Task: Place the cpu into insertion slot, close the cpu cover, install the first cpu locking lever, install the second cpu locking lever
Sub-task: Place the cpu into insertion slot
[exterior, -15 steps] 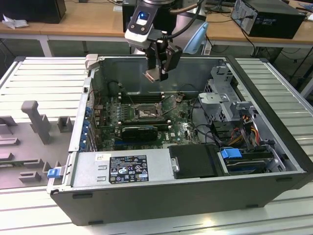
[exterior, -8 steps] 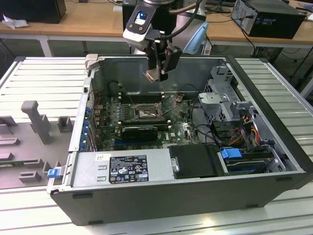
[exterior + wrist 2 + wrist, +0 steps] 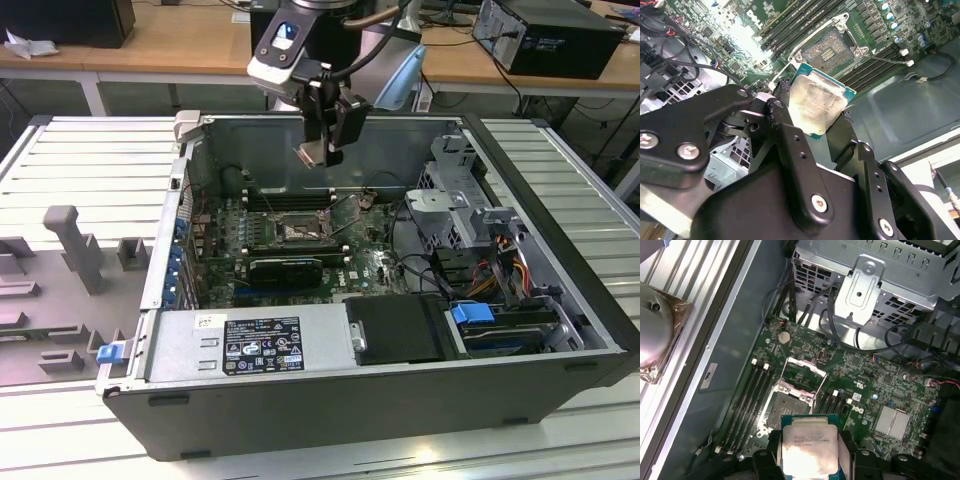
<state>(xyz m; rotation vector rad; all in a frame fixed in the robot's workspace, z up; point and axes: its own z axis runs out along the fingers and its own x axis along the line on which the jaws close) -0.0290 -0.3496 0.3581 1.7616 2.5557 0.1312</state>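
Observation:
My gripper hangs above the open computer case, shut on the cpu. The cpu is a thin square chip with a silvery face, pinched by two opposite edges between the black fingers in both wrist views. Below it on the green board lies the insertion slot, a dark square socket with nothing in it. The cpu cover is swung open beside the socket. A thin locking lever stands loose next to the slot. The cpu is well clear of the socket.
Long black memory slots flank the socket. A black expansion card lies near it. A metal drive cage with cables fills the exterior view's right. The power supply sits at the front. Case walls ring the board.

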